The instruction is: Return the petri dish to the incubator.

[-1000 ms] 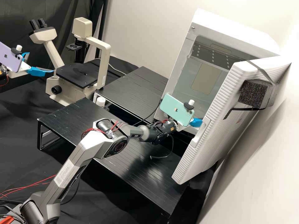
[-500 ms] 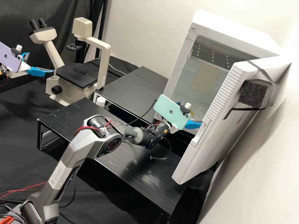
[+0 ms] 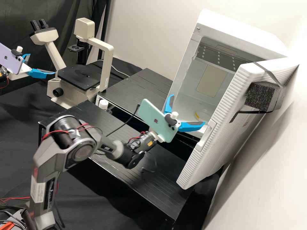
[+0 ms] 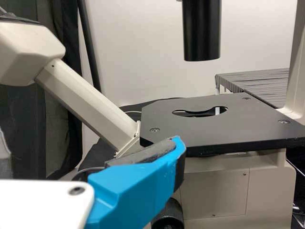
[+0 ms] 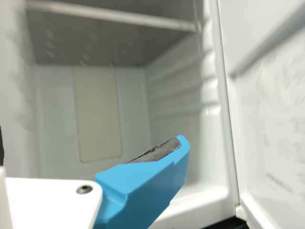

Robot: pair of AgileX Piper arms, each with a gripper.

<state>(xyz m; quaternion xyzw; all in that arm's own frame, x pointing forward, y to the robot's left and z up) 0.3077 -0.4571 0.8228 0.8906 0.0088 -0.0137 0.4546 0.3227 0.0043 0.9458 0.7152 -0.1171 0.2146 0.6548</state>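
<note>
Back from the incubator (image 3: pixel 244 35) comes the right arm (image 3: pixel 72 150), its tool (image 3: pixel 187 110) now outside the opening and spread wider to view than half a second ago; the left arm (image 3: pixel 3 75) has kept its place. The petri dish (image 3: pixel 200 116) lies inside on the incubator's floor, near the opening, its yellow edge catching the eye. The right tool is released, its blue fingers (image 3: pixel 192 126) well apart with nothing between them.

The placing looks done, and the step in hand seems to be withdrawal; next calls for carrying the tool clear of the open door (image 3: pixel 217 134) without brushing it. The right arm's elbow is bent high, its forearm sloping down over the tabletop (image 3: pixel 166 188) toward the opening. The left tool (image 3: pixel 42 64) hangs beside the microscope (image 3: pixel 108 67), also released and empty.
</note>
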